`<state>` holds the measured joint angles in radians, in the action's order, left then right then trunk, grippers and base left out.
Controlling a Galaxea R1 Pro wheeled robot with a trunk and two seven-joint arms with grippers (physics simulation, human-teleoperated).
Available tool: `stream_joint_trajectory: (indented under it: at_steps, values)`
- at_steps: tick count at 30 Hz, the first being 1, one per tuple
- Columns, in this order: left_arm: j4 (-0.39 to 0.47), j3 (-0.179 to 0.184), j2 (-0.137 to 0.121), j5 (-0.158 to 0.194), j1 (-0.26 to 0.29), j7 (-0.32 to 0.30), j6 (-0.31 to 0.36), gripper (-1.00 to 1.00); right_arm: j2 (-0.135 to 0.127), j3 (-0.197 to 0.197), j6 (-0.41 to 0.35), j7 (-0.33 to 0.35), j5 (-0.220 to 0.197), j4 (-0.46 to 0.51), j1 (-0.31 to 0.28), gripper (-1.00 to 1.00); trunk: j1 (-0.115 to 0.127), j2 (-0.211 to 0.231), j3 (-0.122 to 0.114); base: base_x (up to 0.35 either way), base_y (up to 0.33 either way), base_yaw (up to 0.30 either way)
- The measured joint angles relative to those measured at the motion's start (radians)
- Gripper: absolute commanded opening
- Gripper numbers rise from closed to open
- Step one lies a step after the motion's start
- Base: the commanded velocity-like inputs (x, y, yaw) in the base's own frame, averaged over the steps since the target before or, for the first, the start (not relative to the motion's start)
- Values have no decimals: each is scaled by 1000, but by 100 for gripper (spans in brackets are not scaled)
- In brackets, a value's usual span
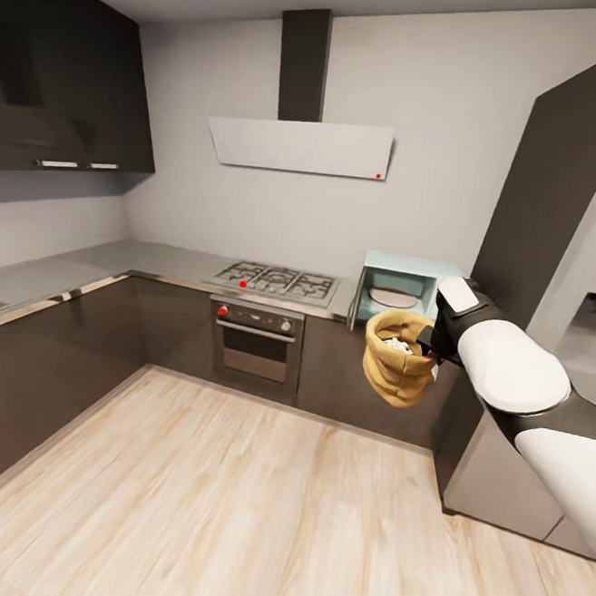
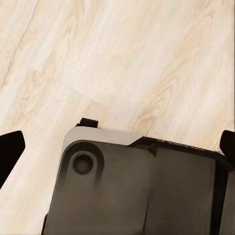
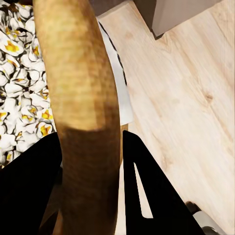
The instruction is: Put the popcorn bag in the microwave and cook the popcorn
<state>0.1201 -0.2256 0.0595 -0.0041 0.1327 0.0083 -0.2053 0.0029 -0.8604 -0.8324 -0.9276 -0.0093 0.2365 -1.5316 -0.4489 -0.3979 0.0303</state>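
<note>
My right gripper (image 1: 432,343) is shut on the rolled rim of the tan-brown popcorn bag (image 1: 398,371), holding it in the air just in front of the pale mint-blue microwave (image 1: 410,272). The microwave's cavity is open to view, with a round plate inside. It stands on the grey countertop (image 1: 147,261) to the right of the hob. In the right wrist view the bag's rim (image 3: 81,83) is pinched between two black fingers (image 3: 147,186), and white-and-yellow puffed popcorn (image 3: 19,88) fills the bag. In the left wrist view, my left gripper (image 2: 117,147) hangs open over the floor.
A steel gas hob (image 1: 277,282) sits over a dark built-in oven (image 1: 256,339), with a range hood (image 1: 299,145) above. Dark cabinets line the left wall, and a tall dark unit (image 1: 554,195) rises beside the microwave. Light wood floor (image 1: 225,491) spreads ahead. My own base (image 2: 137,191) lies below the left gripper.
</note>
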Motion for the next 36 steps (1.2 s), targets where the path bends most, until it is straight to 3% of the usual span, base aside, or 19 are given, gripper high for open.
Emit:
stream_joint_trajectory:
  at_steps: [15, 23, 36]
  values:
    - [0, 2, 0, 0, 0, 0, 0, 100, 0, -1, 0, 0, 0, 0, 1, -100, 0, 0, 0, 291, -212, 0]
    - [0, 1, 0, 0, 0, 0, 0, 100, 0, -2, 1, 10, 0, 0, 5, -100, 0, 0, 0, 329, -30, 0]
    - [0, 1, 0, 0, 0, 0, 0, 100, -9, 1, 3, 32, 3, 1, 5, -100, 0, 0, 0, 23, 0, 0]
